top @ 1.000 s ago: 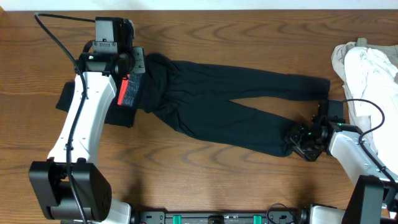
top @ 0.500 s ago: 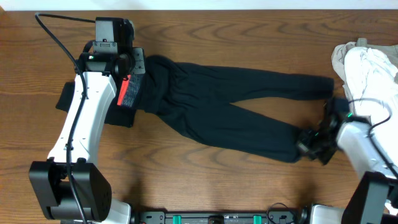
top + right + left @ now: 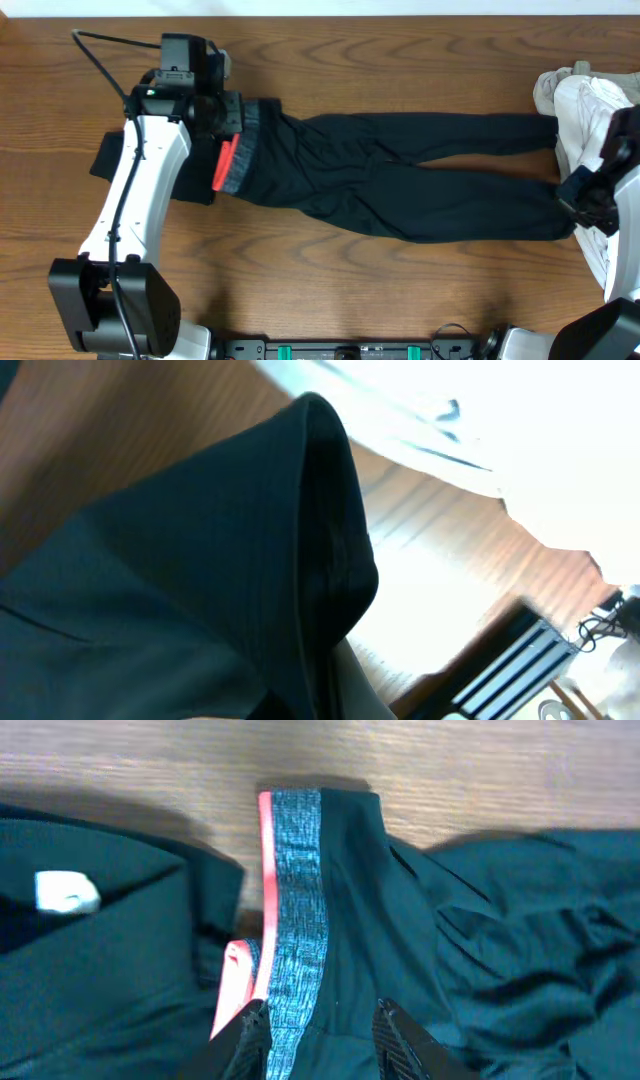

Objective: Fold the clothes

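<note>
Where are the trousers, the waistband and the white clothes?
trousers point(image 3: 330, 175): overhead view, on the seat area.
waistband point(image 3: 298, 890): left wrist view, on the grey band.
white clothes point(image 3: 585, 105): overhead view, on the upper part of the pile.

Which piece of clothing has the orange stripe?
The trousers, stretched across the middle: orange edges their grey waistband. The black piece at left and white heap at right show none.

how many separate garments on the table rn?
3 visible: long navy-black trousers across the middle; black fabric piece at the far left; white-beige cloth pile at the right edge, which may hide more.
</note>
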You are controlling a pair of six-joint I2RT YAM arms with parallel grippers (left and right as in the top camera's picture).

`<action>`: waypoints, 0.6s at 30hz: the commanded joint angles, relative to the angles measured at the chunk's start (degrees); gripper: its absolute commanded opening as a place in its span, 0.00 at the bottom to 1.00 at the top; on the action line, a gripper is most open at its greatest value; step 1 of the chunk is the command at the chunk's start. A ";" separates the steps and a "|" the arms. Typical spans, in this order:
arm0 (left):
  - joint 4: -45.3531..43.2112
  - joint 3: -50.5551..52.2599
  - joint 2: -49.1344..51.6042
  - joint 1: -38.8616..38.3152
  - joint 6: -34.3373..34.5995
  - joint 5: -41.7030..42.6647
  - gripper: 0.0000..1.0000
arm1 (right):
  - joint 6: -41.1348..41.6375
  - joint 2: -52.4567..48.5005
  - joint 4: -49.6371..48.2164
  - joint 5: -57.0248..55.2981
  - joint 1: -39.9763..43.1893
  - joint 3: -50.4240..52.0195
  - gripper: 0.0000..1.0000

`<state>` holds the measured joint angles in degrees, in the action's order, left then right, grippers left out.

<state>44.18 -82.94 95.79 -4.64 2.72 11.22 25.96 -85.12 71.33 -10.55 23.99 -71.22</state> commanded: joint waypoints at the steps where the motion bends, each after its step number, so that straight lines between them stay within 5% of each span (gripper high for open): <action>1: 1.60 -0.55 -0.63 -2.01 -0.59 1.66 0.38 | -1.20 0.52 0.22 -2.51 1.36 -1.20 0.01; 10: 5.77 2.78 -0.28 -7.39 -0.55 1.11 0.39 | -2.91 0.52 -0.57 1.03 1.33 -1.20 0.01; 18: -5.20 6.12 2.80 -7.91 -0.28 -1.40 0.49 | -3.37 0.52 -1.05 3.15 1.33 -1.20 0.01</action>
<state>40.66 -77.30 96.71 -12.75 2.74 11.20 23.42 -85.12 70.46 -8.34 24.91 -71.24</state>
